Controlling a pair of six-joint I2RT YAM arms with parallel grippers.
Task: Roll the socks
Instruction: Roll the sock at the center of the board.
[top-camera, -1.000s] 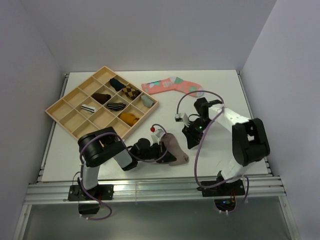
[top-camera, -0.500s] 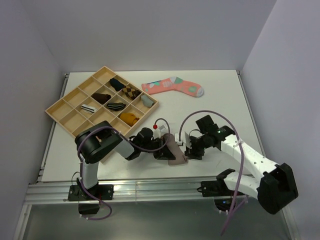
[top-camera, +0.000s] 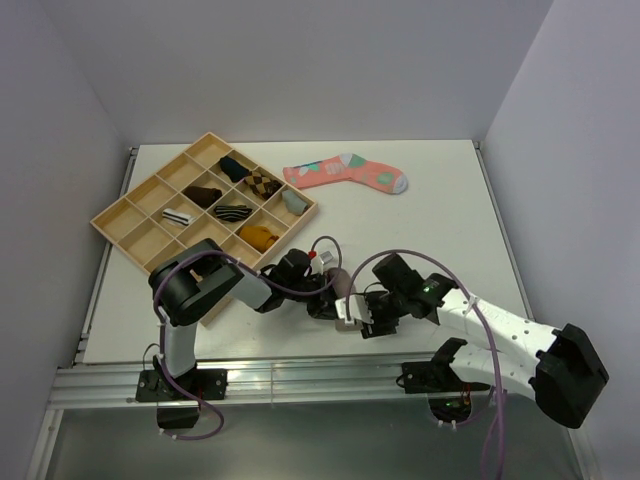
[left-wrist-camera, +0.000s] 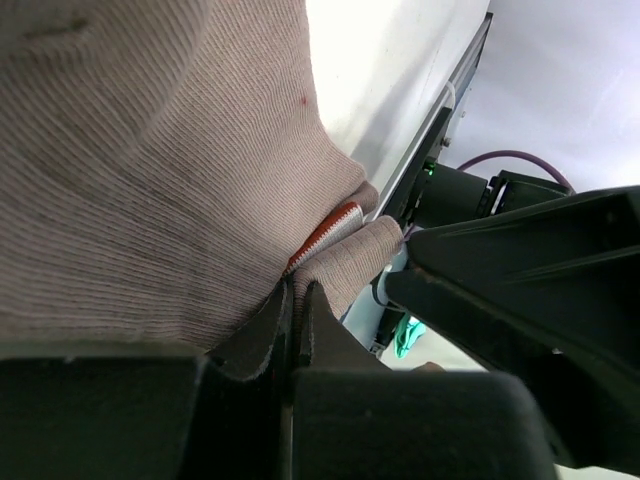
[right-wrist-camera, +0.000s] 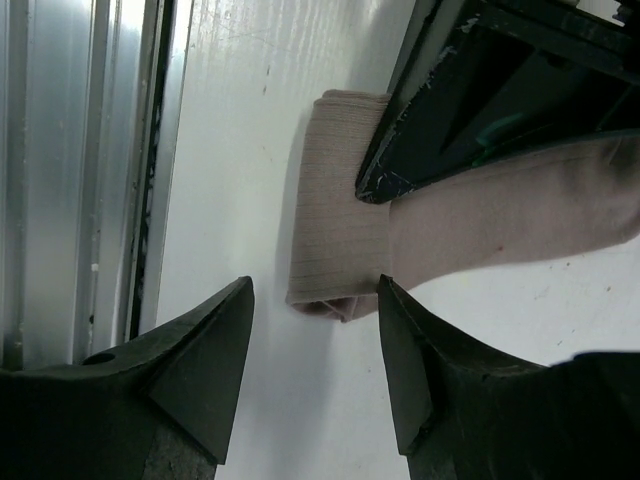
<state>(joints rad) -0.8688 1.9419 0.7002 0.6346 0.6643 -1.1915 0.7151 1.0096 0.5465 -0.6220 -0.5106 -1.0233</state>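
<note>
The taupe-brown sock (top-camera: 342, 284) lies near the table's front edge, between the two arms. My left gripper (top-camera: 322, 298) is shut on a fold of its fabric (left-wrist-camera: 150, 180), just below the red-striped cuff (left-wrist-camera: 322, 232). My right gripper (top-camera: 358, 322) is open. Its fingertips straddle the sock's near folded end (right-wrist-camera: 335, 240) without touching it, right next to the left gripper's black finger (right-wrist-camera: 450, 110). The white ankle sock is not to be made out in any view.
A wooden compartment tray (top-camera: 130, 215) holding several rolled socks stands at the back left. The coral-pink sock (top-camera: 345, 172) lies flat at the back centre. The aluminium rail (top-camera: 300, 375) runs along the front edge, close to the right gripper (right-wrist-camera: 80, 150).
My right arm has swung from the table's middle down to the front and brought its open gripper to the sock's near end. My left gripper has stayed in place, still holding the sock.
</note>
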